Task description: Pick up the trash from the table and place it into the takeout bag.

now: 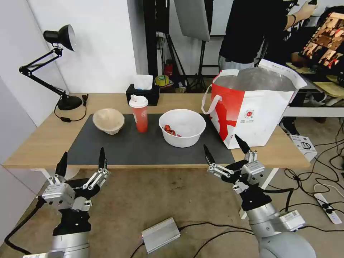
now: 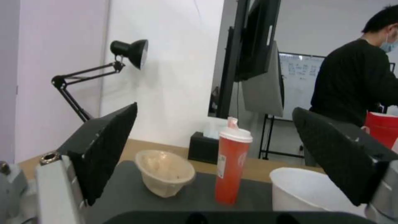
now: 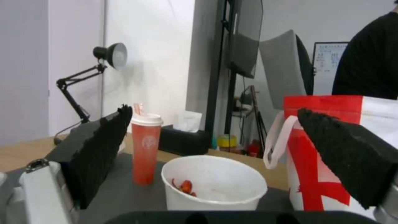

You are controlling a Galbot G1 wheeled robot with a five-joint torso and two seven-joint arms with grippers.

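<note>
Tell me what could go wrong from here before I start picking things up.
The large white round bowl still holds red scraps; tilting it over the white-and-red takeout bag could spill them. The tall red paper cup with white lid stands close to the beige pulp bowl, so the open left gripper might topple it. The open right gripper hangs near the bag's corner.

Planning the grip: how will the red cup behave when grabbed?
The red cup stands tall and narrow on the mat, so a sideways nudge would likely tip it. It looks like paper, so a hard squeeze could crush it. How full it is can't be seen.
</note>
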